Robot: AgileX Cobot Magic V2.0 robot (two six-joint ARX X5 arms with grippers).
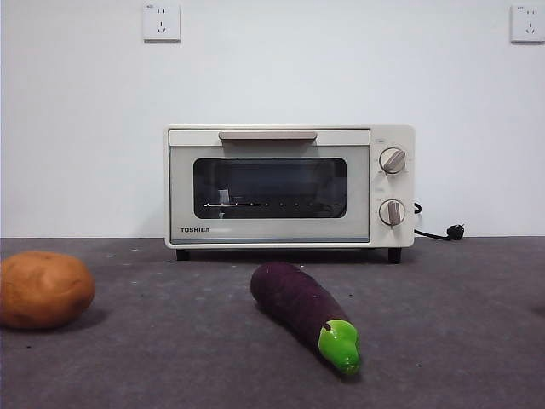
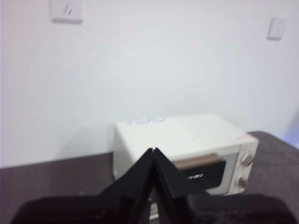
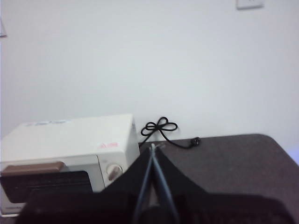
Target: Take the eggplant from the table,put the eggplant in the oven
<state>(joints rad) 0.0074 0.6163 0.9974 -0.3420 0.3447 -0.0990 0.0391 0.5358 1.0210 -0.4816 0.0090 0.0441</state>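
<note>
The dark purple eggplant (image 1: 302, 308) lies on the grey table (image 1: 443, 341), green cap toward the front right, a short way in front of the oven (image 1: 289, 186). The cream-white oven stands at the back with its door closed. Neither gripper shows in the front view. My left gripper (image 2: 153, 151) is shut and empty, held high and well back from the oven (image 2: 187, 144). My right gripper (image 3: 152, 147) is shut and empty too, raised to the right of the oven (image 3: 70, 149). Both wrist views miss the eggplant.
A round orange-brown potato (image 1: 43, 290) rests at the table's left front. A black power cord (image 1: 438, 232) with its plug lies behind the oven's right side, also seen as a cord (image 3: 163, 128) in the right wrist view. White wall sockets (image 1: 162, 22) sit high.
</note>
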